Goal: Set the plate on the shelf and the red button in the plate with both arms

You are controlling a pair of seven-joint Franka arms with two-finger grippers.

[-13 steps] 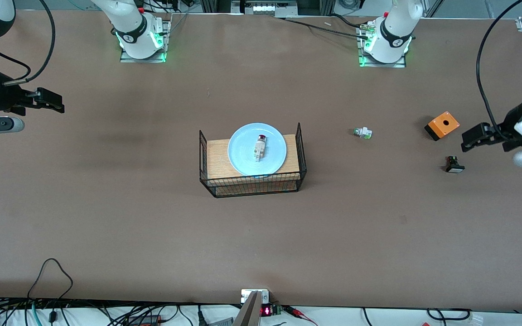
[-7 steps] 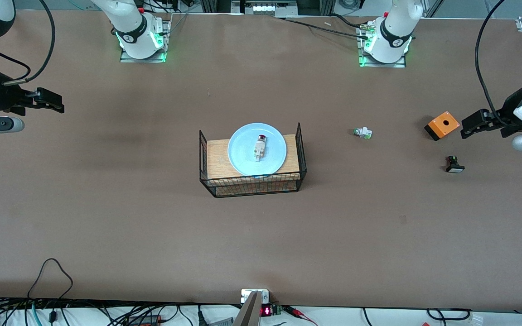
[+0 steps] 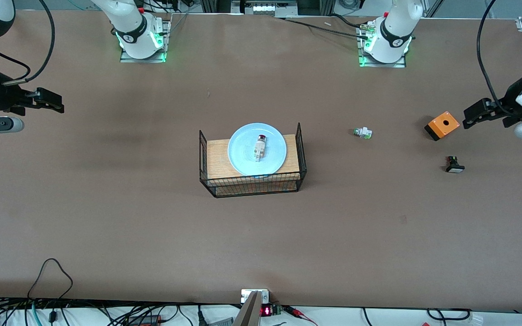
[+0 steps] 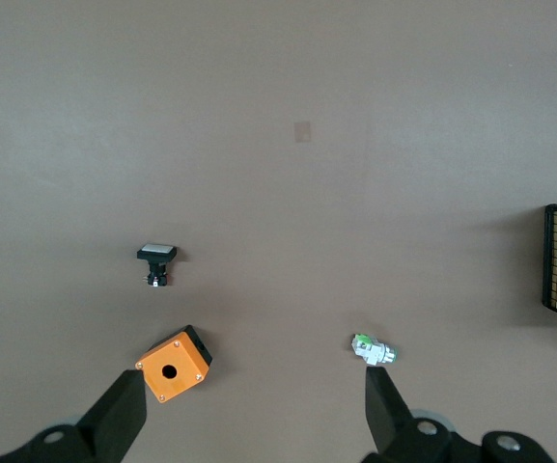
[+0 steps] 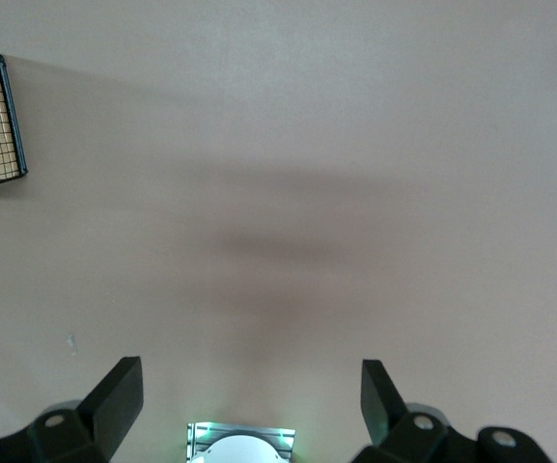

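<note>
Both pincers, left pincer and right pincer, are hanging wide open and empty, while the tiny red-capped white button is lying on the round light-blue plate.

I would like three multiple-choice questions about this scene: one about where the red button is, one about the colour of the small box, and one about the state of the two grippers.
1. Where does the red button lie?
A. on the bare table
B. on the plate, in the wire basket
C. in a gripper

2. What colour is the box with a hole?
A. orange
B. blue
C. black

3. How are the left gripper and the right gripper?
A. both shut
B. one holds the plate
C. both open and empty

Key: 1 B, the red-capped switch rests on the blue plate; 2 A, its top is plainly orange; 3 C, each wrist view shows fingers spread with nothing held between them.
</note>
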